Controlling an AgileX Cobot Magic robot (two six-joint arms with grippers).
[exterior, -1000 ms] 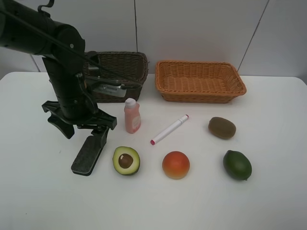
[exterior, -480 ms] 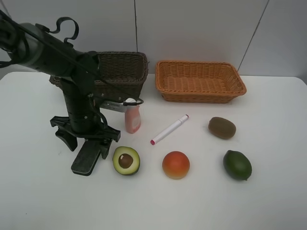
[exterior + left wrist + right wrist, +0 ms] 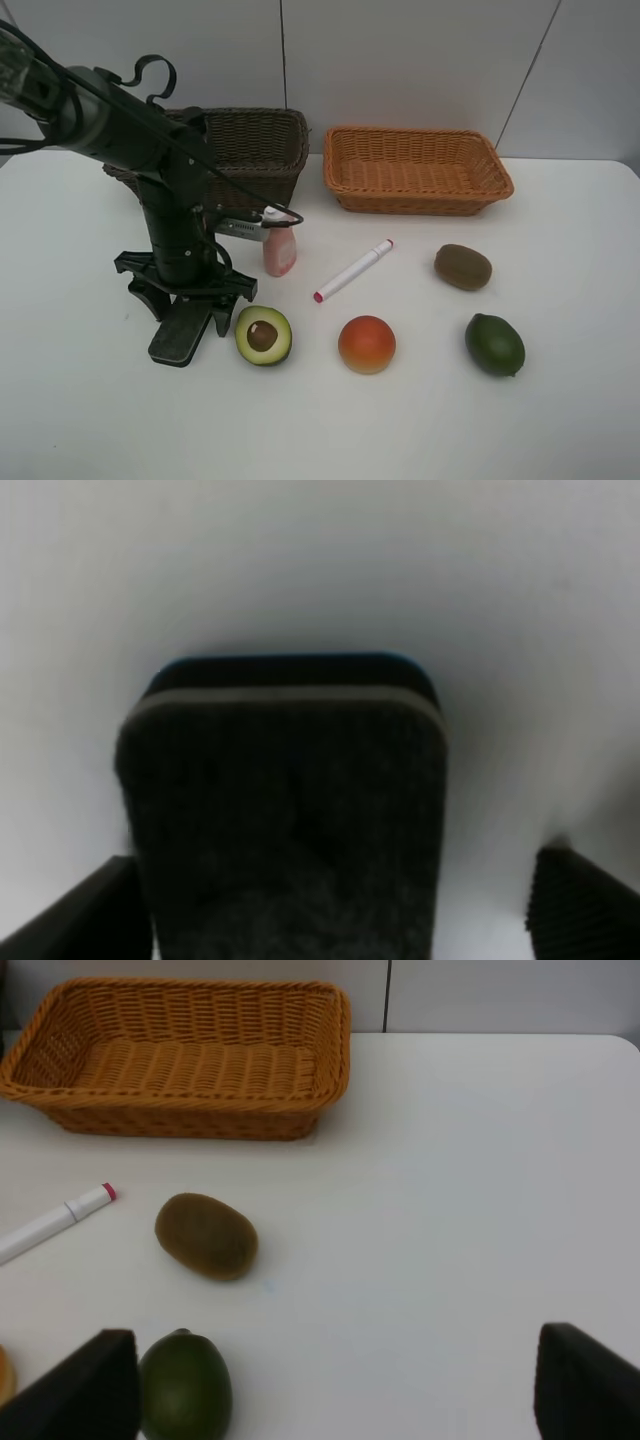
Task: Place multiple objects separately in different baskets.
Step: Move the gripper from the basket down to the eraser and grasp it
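My left gripper is open and low over the far end of the black board eraser, one finger on each side. In the left wrist view the eraser fills the space between the fingertips. The pink bottle, marker, halved avocado, orange-red fruit, kiwi and lime lie on the table. The dark basket and light orange basket stand at the back. My right gripper is open and empty. The green pump bottle is out of view.
The white table ends just in front of the wall behind the baskets. The right wrist view shows the orange basket, kiwi, lime and marker. The left arm's cable hangs next to the pink bottle.
My left arm has come down and slightly right; the open gripper has dropped from above the eraser to straddle it near the table. Nothing else has moved except the pink bottle, nudged slightly right.
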